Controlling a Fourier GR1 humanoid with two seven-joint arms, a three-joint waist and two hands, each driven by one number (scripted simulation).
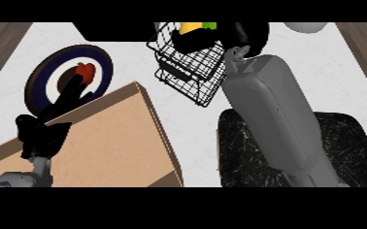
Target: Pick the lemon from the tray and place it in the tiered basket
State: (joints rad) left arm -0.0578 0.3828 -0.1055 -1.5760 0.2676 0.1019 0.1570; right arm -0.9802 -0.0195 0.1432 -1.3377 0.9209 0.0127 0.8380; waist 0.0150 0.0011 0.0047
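My right hand (243,41) curls around the lemon (192,27) above the tiered basket (188,73) (top tier), while my left hand (44,133) rests open over the cardboard box.

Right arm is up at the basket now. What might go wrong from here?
The right robot hand hides the lemon above the wire tiered basket, so I cannot confirm how the lemon sits; it might roll. The forearm lies close against the basket and may nudge it when pulling back.
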